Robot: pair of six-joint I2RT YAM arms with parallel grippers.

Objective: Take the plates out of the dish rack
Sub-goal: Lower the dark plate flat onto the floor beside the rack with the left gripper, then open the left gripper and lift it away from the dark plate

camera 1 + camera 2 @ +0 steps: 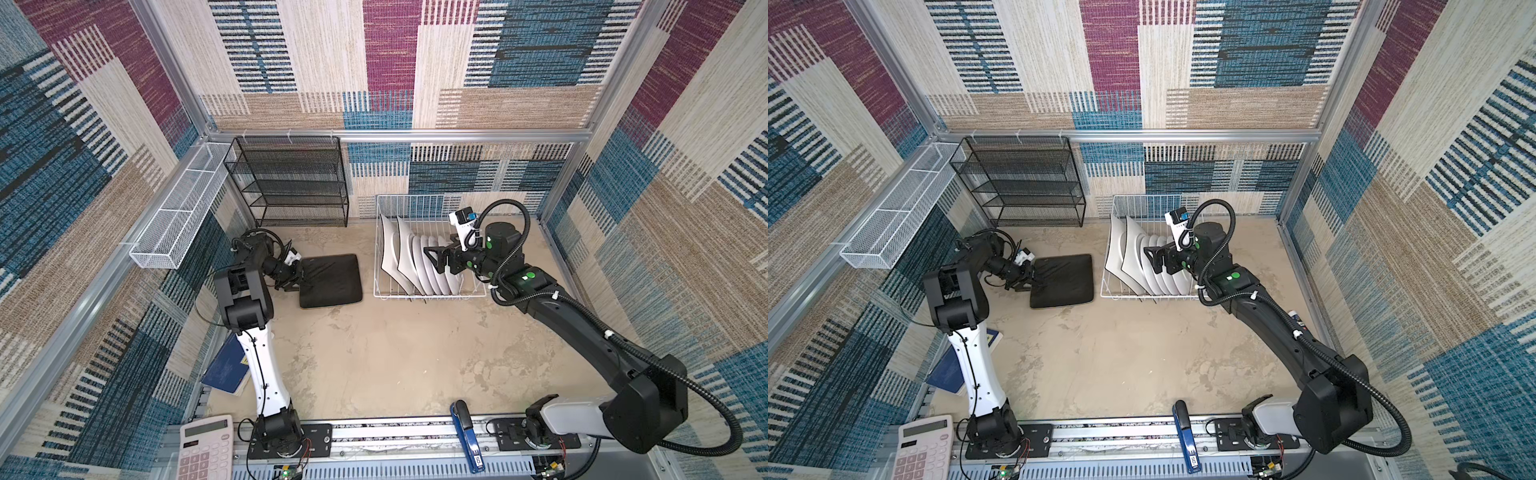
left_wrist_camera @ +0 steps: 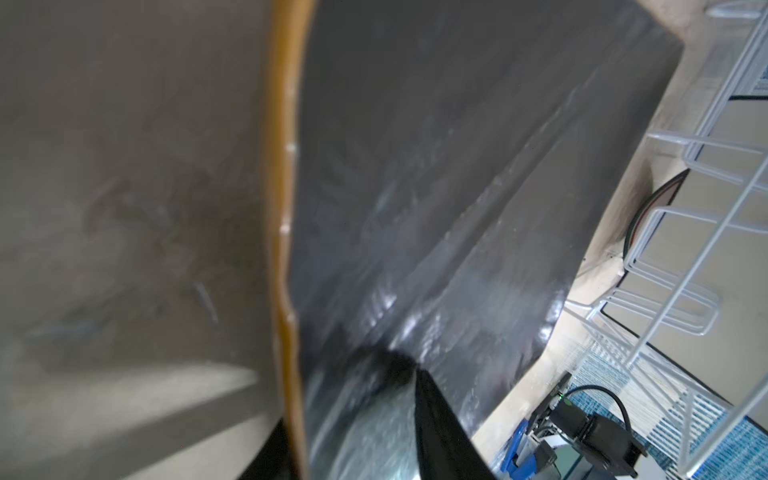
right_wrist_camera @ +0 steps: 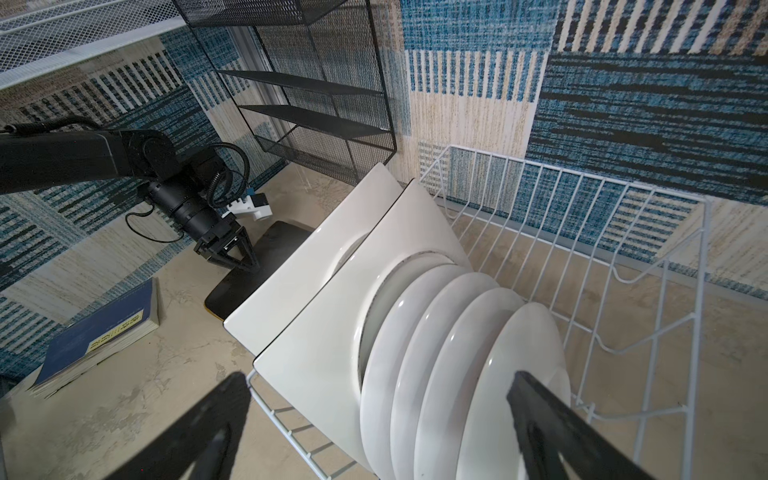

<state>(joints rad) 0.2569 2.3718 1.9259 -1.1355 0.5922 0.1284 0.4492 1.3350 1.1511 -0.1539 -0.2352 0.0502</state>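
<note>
The white wire dish rack [image 1: 415,198] [image 1: 1142,200] stands at the back right. In it stand two square white plates [image 1: 390,249] [image 3: 332,299] and several round white plates [image 1: 442,282] [image 3: 453,374] on edge. My right gripper [image 1: 434,258] [image 1: 1154,261] [image 3: 376,380] hangs open and wide above the round plates, holding nothing. Left of the rack, a square plate [image 1: 330,280] [image 1: 1063,280] [image 2: 457,166] lies black back up on the table. My left gripper [image 1: 296,277] [image 1: 1027,279] is at its left edge, one finger over the back. Whether it grips is unclear.
A black mesh tiered shelf [image 1: 291,183] stands against the back wall. A long white mesh basket [image 1: 178,212] hangs on the left wall. A blue book [image 1: 228,370] lies by the left arm. A pink calculator [image 1: 205,449] and a blue stapler [image 1: 467,436] sit at the front rail.
</note>
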